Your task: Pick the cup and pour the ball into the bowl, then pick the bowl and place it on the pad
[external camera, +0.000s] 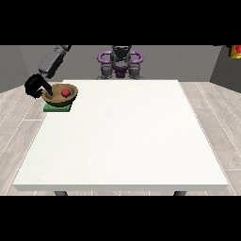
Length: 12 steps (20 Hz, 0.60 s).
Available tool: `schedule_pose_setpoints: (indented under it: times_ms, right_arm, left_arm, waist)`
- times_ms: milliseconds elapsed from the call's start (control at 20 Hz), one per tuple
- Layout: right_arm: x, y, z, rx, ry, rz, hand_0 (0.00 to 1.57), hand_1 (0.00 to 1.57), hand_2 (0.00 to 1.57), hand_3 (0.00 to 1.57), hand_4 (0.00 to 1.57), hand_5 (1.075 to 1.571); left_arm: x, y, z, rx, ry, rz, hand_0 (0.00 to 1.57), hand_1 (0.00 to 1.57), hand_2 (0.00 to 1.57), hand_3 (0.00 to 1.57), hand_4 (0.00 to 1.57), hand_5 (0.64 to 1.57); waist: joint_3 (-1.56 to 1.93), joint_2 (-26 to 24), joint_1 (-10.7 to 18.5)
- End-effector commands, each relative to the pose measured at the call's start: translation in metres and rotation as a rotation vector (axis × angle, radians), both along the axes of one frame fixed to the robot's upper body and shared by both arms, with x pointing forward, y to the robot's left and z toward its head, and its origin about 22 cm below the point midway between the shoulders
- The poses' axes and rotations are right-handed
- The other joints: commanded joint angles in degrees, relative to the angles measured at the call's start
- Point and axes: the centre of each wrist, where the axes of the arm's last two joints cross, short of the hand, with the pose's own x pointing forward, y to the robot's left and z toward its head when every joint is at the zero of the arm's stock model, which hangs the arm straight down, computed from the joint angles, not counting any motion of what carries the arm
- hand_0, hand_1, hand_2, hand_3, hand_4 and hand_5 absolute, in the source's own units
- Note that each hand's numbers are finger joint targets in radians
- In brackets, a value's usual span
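Bowl [60, 94] with the red ball [65, 93] sits on the green pad [57, 108], rim grasped by the hand at the view's left [37, 86]; only letting go seems left.

No readable text or labels.

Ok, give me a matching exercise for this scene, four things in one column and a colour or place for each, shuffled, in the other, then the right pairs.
Column one:
1. small round ball
2. brown wooden bowl
3. flat square pad
4. robot's hand at the view's left

Column two:
A. green, lying on the white table near its far corner
B. black, at the bowl's rim
C. red, lying inside the bowl
D. resting on top of the pad

Pairs: 1-C, 2-D, 3-A, 4-B
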Motion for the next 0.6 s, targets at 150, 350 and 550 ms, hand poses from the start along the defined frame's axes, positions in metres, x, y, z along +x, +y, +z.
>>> schedule_pose_setpoints:
  times_ms: [150, 350, 550]
  right_arm:
    - [0.005, 0.003, 0.005, -0.069, 0.086, 0.12, 0.0, 0.0, 0.0, 0.0, 0.0, 1.435]
    - [0.011, 0.005, 0.011, -0.078, 0.149, 0.116, 0.0, 0.0, 0.0, 0.0, 0.0, 1.407]
    - [0.015, 0.001, 0.039, -0.112, 0.175, 0.18, 0.0, 0.0, 0.0, 0.0, 0.2, 1.375]
  left_arm:
    - [-0.009, 0.014, 0.016, 0.019, -0.024, 0.017, 0.0, 0.0, 0.0, 0.0, 1.21, 1.568]
    - [0.01, -0.016, 0.0, -0.004, 0.019, -0.033, 0.0, 0.0, 0.0, 0.0, 1.19, 1.569]
    - [0.009, -0.013, -0.037, -0.016, 0.133, 0.0, 0.0, 0.0, 0.0, 0.0, 1.19, 1.569]
  waist:
    - [-0.01, 1.4, 0.9]
    - [0.01, -3.8, 0.6]
    - [-0.09, -9.6, -2.1]
